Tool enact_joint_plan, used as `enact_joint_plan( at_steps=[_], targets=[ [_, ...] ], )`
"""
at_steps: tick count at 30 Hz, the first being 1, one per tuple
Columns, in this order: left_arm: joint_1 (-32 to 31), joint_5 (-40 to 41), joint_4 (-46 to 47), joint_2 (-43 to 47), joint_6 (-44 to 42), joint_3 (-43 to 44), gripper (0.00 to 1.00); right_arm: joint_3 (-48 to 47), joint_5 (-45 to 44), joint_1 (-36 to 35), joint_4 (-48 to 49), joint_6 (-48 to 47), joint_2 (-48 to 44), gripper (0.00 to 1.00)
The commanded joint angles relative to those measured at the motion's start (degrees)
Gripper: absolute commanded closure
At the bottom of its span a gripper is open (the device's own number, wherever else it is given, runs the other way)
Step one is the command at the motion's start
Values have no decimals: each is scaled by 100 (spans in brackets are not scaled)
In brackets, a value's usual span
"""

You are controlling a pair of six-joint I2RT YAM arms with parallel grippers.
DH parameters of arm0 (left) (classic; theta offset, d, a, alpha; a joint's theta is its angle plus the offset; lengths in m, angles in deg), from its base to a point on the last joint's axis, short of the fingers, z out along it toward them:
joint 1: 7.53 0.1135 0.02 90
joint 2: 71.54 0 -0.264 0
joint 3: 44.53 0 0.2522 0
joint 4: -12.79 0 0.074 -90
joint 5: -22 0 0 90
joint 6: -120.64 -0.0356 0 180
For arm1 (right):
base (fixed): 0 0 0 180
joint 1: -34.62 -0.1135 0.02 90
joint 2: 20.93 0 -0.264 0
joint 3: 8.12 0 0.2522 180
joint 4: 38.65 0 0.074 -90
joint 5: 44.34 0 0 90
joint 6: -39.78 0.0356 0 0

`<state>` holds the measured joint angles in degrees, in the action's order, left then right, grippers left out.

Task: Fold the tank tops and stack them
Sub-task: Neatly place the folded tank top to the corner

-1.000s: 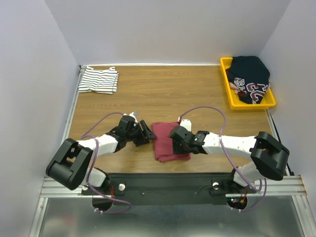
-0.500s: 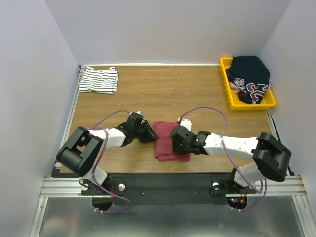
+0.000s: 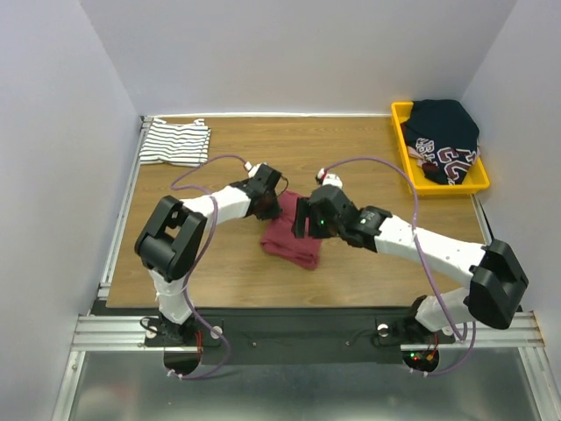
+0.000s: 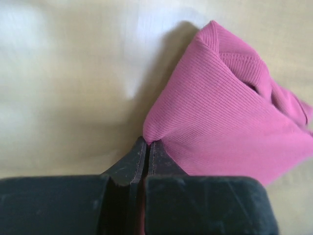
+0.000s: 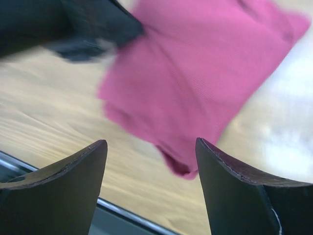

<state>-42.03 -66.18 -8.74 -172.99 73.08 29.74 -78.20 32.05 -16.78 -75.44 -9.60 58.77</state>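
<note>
Pale walls close in a wooden table (image 3: pixel 289 158) on the left, far and right sides. In the far left corner lies the striped tank top (image 3: pixel 175 142), folded, its edge just beside the metal rail (image 3: pixel 123 210) that runs down the table's left side. Nearer and toward the middle, the left gripper (image 3: pixel 267 203) has its jaws pressed together on a corner of the maroon tank top (image 3: pixel 289 239); in the left wrist view the ribbed cloth is pinched right at the tips. The maroon top sits as a folded bundle in the table's middle, well apart from the striped one. Just right of it hangs the right gripper (image 3: pixel 307 219), jaws spread wide with nothing between them, above the cloth's right side. At the far right edge stands a yellow bin (image 3: pixel 401 149) holding a dark garment (image 3: pixel 447 132). Bare wood shows along the far side between striped top and bin, and at the near left and near right corners.
</note>
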Motion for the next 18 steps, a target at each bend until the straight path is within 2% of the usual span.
enact_joint_plan(
  at_steps=[1, 5, 8, 9, 12, 18],
  targets=[
    [118, 1539, -1261, -733, -858, 1338, 100, -608, 375, 340, 193, -520, -105, 21],
    [444, 1917, -1622, -1490, -1289, 2384, 100, -1074, 631, 552, 176, -731, 142, 21],
    [680, 2496, -2174, -2252, -1501, 3561, 100, -1250, 780, 639, 141, -854, 361, 21],
    [742, 2837, -2507, -2448, -1614, 4251, 100, -1329, 833, 648, 141, -880, 414, 21],
    [1006, 3331, -2983, -3143, -1834, 5580, 100, -1408, 965, 692, 149, -951, 590, 22],
    [1551, 3728, -3345, -3935, -2423, 7183, 100, -1505, 1176, 736, 149, -1065, 784, 23]
  ],
)
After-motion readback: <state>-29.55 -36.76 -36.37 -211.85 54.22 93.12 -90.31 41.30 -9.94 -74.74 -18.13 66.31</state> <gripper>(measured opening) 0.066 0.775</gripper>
